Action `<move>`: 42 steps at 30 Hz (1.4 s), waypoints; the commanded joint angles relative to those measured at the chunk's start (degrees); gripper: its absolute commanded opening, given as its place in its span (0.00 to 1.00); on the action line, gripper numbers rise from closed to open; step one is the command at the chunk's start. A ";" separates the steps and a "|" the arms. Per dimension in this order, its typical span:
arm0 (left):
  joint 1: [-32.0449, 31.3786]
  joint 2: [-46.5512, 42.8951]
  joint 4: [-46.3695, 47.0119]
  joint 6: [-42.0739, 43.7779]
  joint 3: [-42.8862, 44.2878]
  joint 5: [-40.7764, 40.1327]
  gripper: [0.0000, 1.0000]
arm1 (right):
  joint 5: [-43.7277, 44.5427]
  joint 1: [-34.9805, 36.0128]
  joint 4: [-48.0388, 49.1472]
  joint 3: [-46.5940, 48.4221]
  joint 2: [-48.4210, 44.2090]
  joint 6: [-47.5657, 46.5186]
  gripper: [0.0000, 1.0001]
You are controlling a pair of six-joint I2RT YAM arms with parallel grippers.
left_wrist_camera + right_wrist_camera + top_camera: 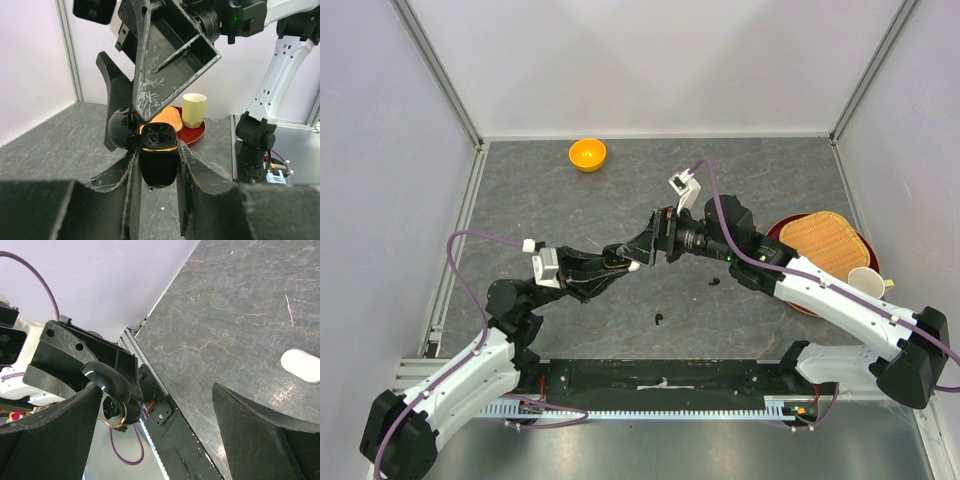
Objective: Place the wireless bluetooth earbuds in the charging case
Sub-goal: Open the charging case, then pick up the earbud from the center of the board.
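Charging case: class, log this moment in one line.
left pincer: shut on charging case, lid open | right pincer: open, at case

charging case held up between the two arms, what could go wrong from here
The right end effector, jaws open, has a fingertip right at the open lid of the charging case; a nudge could twist it in the left end effector or shut the lid. If it slips, it may fall onto the table near a loose black earbud.

No legible text or labels anywhere.
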 commanded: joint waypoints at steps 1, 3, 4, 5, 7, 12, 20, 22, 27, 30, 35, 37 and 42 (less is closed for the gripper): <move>-0.11 -1.25 -0.03 2.94 -0.94 -1.32 0.02 | 0.98 -0.21 5.18 1.21 -3.18 0.28 0.98; -0.11 -1.60 -0.91 3.47 -1.56 -2.54 0.02 | 1.68 -0.30 5.44 1.03 -4.76 0.01 0.98; -0.11 -1.95 -1.17 3.91 -1.82 -2.81 0.02 | 2.90 -0.21 5.44 0.94 -5.29 -0.16 0.98; -0.11 -2.39 -1.78 4.18 -2.17 -3.16 0.02 | 3.70 -0.39 5.36 0.59 -5.99 -0.17 0.98; -0.11 -3.01 -2.58 4.88 -2.27 -3.87 0.02 | 8.59 -0.48 4.83 -0.11 -8.18 0.36 0.98; -0.11 -5.47 -5.82 6.11 -2.27 -4.75 0.02 | 28.29 -4.33 -9.99 -2.75 -13.29 3.69 0.91; -0.11 -7.76 -8.56 7.25 -2.79 -4.84 0.02 | 31.37 -16.12 -29.08 -8.19 -8.64 16.94 0.89; -0.20 -7.85 -8.91 7.34 -2.71 -4.84 0.02 | 31.91 -16.03 -29.45 -10.56 -8.11 18.90 0.92; -0.11 -8.02 -9.00 7.43 -2.88 -4.92 0.02 | 37.79 -16.12 -33.75 -12.07 -5.65 28.56 0.95; -0.11 -8.55 -9.52 7.52 -2.97 -5.01 0.02 | 39.03 -16.12 -35.51 -11.72 -3.19 30.68 0.93; -0.11 -9.60 -10.93 8.48 -2.97 -5.45 0.02 | 39.92 -16.12 -37.62 -10.31 2.51 34.20 0.81; -0.11 -9.87 -11.28 8.66 -2.97 -5.80 0.02 | 39.74 -16.12 -37.97 -9.69 4.19 35.60 0.78; -0.11 -10.31 -11.55 8.75 -3.06 -5.98 0.02 | 39.21 -16.12 -37.36 -8.12 9.73 37.10 0.74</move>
